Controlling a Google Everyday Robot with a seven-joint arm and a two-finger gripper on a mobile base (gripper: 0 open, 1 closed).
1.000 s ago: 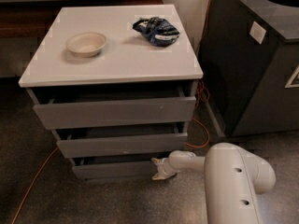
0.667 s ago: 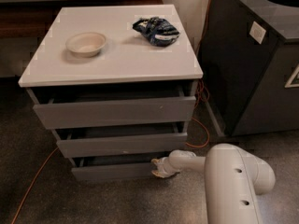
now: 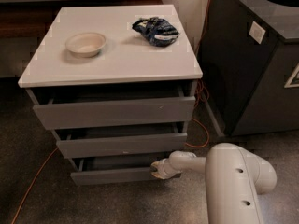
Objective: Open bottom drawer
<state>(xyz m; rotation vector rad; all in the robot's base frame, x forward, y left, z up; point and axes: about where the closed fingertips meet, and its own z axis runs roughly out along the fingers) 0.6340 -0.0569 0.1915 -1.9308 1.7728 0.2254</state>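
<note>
The bottom drawer [image 3: 114, 175] is the lowest, slimmest grey front of the white-topped cabinet [image 3: 112, 62]. It stands a little way out, with a dark gap showing above its front. The middle drawer [image 3: 121, 145] and the taller top drawer [image 3: 114, 112] sit above it, each also slightly ajar. My gripper [image 3: 158, 169] is at the right end of the bottom drawer's front, at its top edge, on the end of my white arm [image 3: 233, 181], which reaches in from the lower right.
A cream bowl [image 3: 85, 43] and a dark blue bag [image 3: 155, 30] lie on the cabinet top. A dark bin [image 3: 252, 64] stands close on the right. An orange cable [image 3: 32, 183] runs over the speckled floor and behind the cabinet.
My gripper has stayed about where it was, at the bottom drawer's right end. The drawer's front has come out a little further.
</note>
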